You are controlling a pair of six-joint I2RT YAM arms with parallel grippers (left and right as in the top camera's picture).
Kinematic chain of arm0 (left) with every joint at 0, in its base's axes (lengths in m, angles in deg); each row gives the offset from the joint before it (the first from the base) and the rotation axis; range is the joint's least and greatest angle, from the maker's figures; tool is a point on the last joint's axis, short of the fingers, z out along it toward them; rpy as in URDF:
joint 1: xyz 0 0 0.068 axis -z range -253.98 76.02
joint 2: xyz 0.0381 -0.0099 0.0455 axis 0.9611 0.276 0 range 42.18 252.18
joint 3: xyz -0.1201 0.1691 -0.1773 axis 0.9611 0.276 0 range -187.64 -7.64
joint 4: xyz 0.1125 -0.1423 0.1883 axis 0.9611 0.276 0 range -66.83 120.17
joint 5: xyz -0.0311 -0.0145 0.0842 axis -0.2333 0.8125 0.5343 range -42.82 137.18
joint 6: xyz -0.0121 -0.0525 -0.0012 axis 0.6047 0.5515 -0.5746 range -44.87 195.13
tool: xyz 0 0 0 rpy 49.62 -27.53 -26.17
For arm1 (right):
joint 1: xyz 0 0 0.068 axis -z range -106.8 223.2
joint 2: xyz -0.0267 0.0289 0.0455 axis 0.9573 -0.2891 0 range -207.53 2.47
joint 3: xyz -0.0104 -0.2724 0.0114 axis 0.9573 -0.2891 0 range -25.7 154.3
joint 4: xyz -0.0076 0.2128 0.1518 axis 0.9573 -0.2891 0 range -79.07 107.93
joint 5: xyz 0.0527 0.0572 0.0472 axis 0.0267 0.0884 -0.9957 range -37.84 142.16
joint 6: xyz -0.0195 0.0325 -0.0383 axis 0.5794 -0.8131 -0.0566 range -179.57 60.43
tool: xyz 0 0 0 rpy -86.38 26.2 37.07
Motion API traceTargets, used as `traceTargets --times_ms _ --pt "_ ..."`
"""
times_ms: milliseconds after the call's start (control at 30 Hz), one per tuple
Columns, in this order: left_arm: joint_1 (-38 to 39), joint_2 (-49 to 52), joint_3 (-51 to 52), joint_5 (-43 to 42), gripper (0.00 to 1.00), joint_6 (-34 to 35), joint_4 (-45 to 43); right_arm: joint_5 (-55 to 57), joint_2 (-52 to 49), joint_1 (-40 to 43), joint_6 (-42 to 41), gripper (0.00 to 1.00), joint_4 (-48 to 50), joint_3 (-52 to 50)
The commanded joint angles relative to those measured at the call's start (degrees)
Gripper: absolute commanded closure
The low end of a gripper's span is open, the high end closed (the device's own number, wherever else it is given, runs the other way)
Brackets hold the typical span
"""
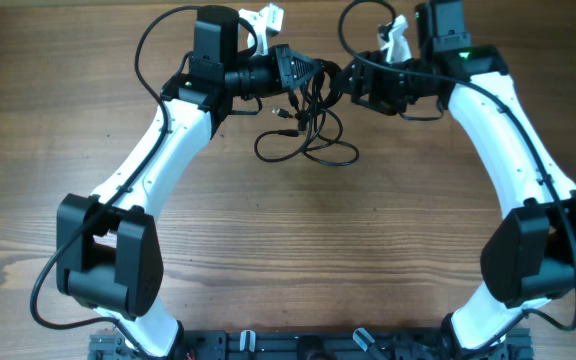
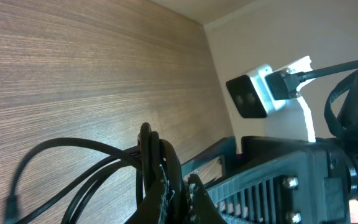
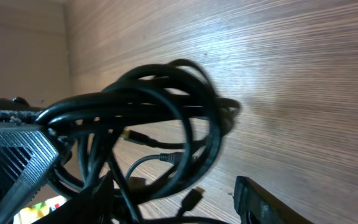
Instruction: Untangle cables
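The cables are thin black cords bunched at the far middle of the table, hanging between both grippers with loose loops trailing onto the wood. My left gripper is shut on a strand of the bunch; the left wrist view shows its fingers pinched on a cord, with loops running off to the left. My right gripper is right beside the bunch. In the right wrist view its jaws are wide apart, and the tangle with small plug ends lies in front of them, against the left finger.
The wooden table stretches toward the near edge. The right arm's wrist camera and body are close beside the left gripper. Thicker arm wires loop above each arm. A back wall rises behind the table.
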Motion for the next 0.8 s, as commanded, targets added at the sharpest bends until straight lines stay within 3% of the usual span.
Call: traceTargets --times_ms 0,167,267,300,333,433,600,767 --pt "0.5 -1.6 -0.6 -0.3 0.96 1.0 -0.4 2.8 -4.1 -1.9 -2.7 0.41 0.2 -0.5" --pt "0.3 -1.6 -0.6 -0.3 0.96 2.5 -0.4 2.9 -9.8 -2.3 -4.2 0.5 1.9 -0.5" --pt "0.1 -1.6 -0.6 -0.3 0.96 2.5 -0.4 5.4 -11.5 -2.0 -4.9 0.77 2.8 -0.5" --pt "-0.2 -1.6 -0.6 -0.3 0.96 2.5 -0.4 6.6 -11.5 -1.4 -4.9 0.92 2.9 -0.5" --pt "-0.5 -1.6 -0.6 -0.3 0.96 2.5 -0.2 6.8 -11.3 -0.4 -3.8 0.96 3.1 -0.4" --pt "-2.2 -1.6 -0.6 1.4 0.96 2.0 2.7 4.0 -9.7 3.0 1.6 0.96 2.5 -0.3" --pt "-7.7 -1.6 -0.6 18.5 0.96 2.0 18.0 3.7 -5.3 13.1 7.2 0.96 -4.1 -0.3" --pt "-11.9 -1.6 -0.6 25.1 0.96 0.8 28.9 4.0 -4.7 20.6 8.9 0.96 -6.4 -0.3"
